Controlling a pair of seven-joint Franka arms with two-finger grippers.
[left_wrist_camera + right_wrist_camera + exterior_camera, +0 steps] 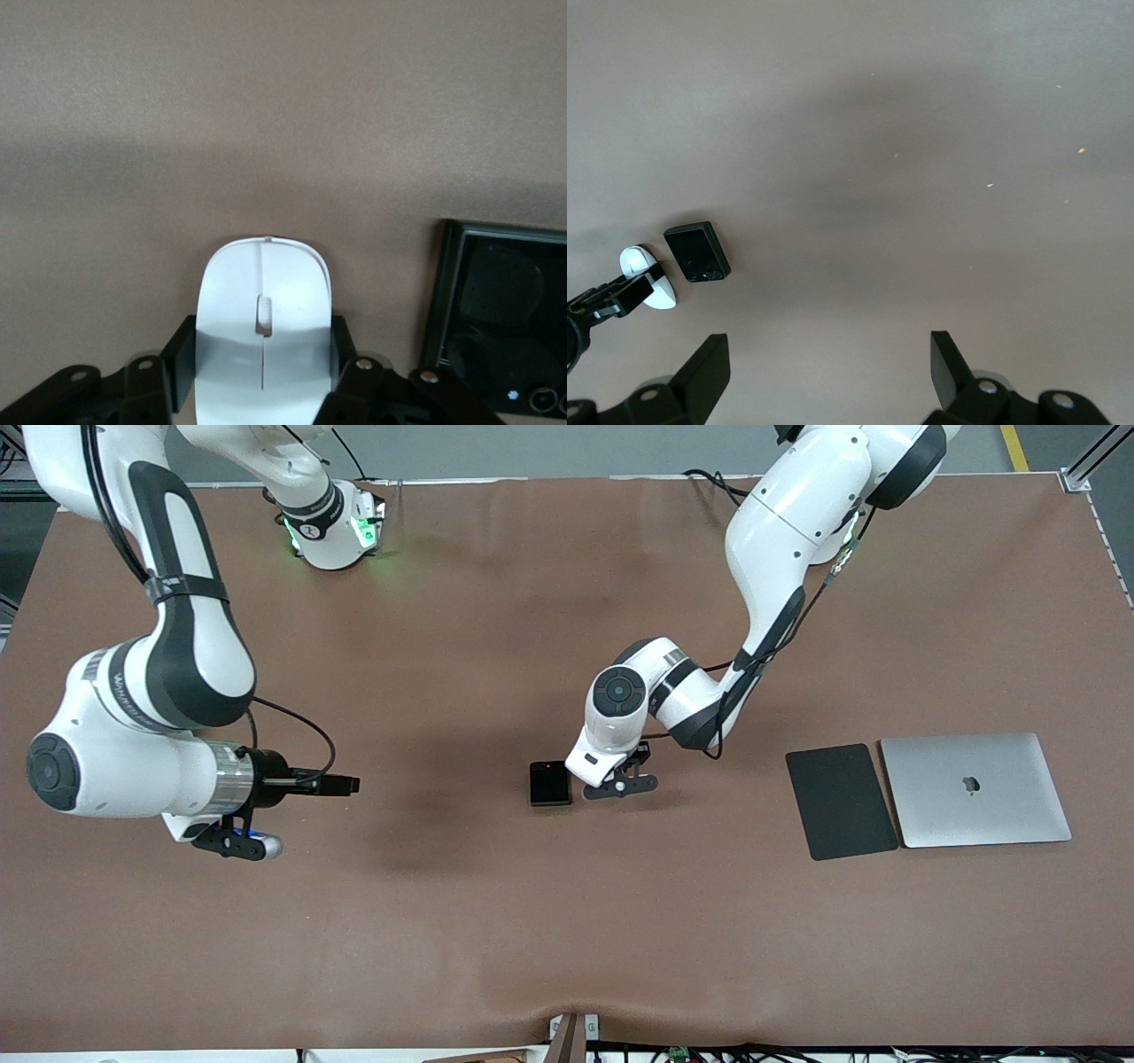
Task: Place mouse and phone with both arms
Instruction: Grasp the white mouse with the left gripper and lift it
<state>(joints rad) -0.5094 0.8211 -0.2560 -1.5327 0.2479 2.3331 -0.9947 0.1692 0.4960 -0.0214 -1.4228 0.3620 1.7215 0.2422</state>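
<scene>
My left gripper is low over the middle of the table, shut on the white mouse. Its fingers press the mouse's two sides. In the front view the left hand hides the mouse. The black phone lies flat on the table right beside the left gripper, toward the right arm's end; it also shows in the left wrist view and the right wrist view. My right gripper hangs open and empty over bare table at the right arm's end, its fingers wide apart. The mouse shows small in the right wrist view.
A matte dark grey pad and a closed silver laptop lie side by side toward the left arm's end of the brown table. The arms' green-lit bases stand along the edge farthest from the front camera.
</scene>
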